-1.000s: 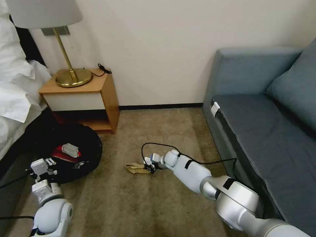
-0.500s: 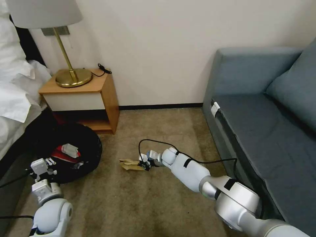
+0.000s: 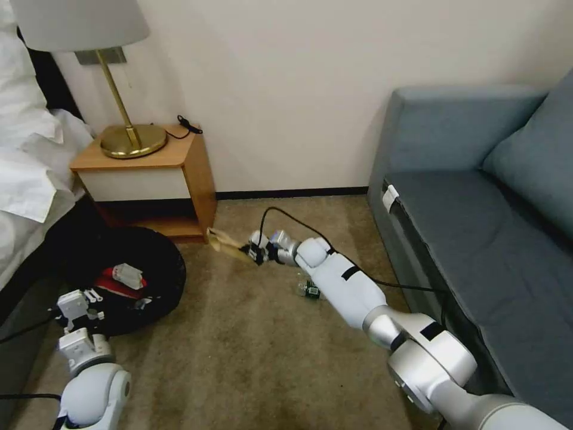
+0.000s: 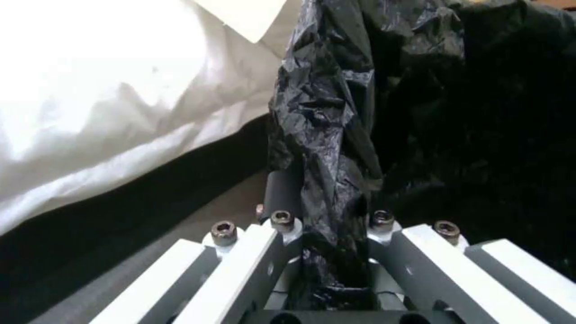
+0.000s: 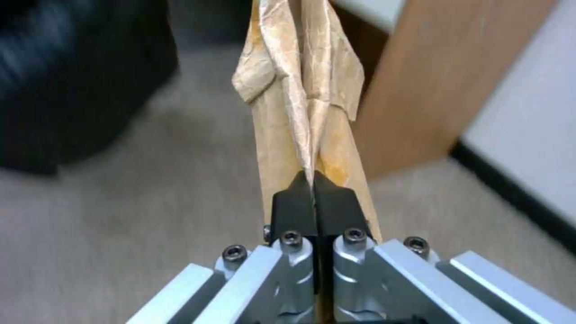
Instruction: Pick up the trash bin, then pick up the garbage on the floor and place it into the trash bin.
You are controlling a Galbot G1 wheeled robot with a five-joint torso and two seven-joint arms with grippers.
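The right gripper [image 3: 258,253] is up off the floor [image 3: 250,358] with the tan crumpled paper [image 3: 225,243] pinched tight between its black pads [image 5: 294,208], jaws pressed together on the paper's near end. From the right wrist view the paper [image 5: 303,103] runs straight out ahead of the fingers, its long axis in line with the gripper, its free end toward the nightstand [image 3: 152,179] corner.

Here is the relation that matters: in the head view the trash bin [image 3: 164,272] lies at about eight o'clock from the right gripper, lower and to the left, with open carpet between them. The paper's free end points nearer ten o'clock, so it looks aimed past the bin's far rim rather than over its mouth.

The left gripper [image 3: 77,307] sits at the bin's near edge, at roughly seven o'clock from the bin's centre. In the left wrist view its fingers [image 4: 282,198] are clamped on a fold of the black liner and rim, holding the bin. Inside the bin, a red-and-white carton [image 3: 122,276] already lies on the liner.

A small clear bottle [image 3: 309,290] rests on the carpet just beside the right forearm, at about four o'clock from the right gripper. The right arm is the nearer one to it, and the left is occupied with the bin.
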